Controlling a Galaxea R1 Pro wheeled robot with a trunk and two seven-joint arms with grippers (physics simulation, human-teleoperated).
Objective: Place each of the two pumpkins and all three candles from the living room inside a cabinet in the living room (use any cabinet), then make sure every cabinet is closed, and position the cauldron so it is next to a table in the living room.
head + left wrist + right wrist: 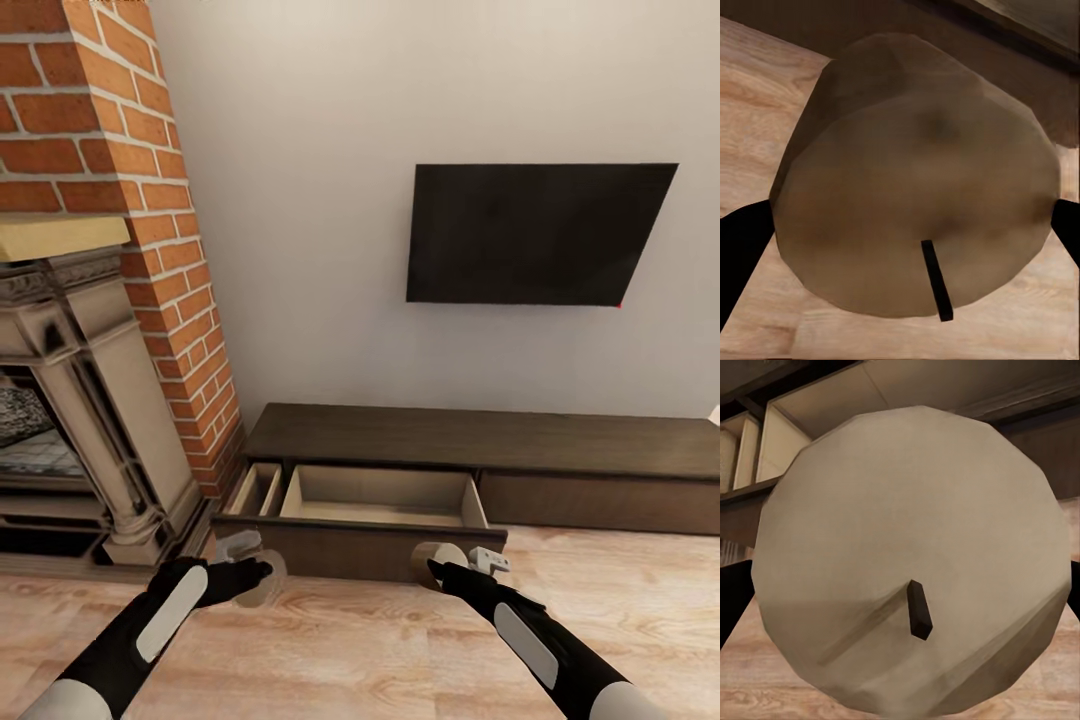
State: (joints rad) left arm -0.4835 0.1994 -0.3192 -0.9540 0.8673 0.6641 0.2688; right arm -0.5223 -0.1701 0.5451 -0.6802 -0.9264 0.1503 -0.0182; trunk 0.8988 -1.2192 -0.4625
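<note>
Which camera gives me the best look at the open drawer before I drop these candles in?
The head view: the open drawer shows whole, its pale inside seen from above, in front of both grippers. The right wrist view catches only part of the drawer behind its candle. The left wrist view shows mainly pale wooden floor behind its candle.

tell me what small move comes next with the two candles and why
Probably raise the right gripper forward over the open drawer and release its candle there. Each gripper is shut on a candle, the left gripper holding the other candle, and both hang just before the cabinet, whose drawer stands pulled out with bare space inside.
</note>
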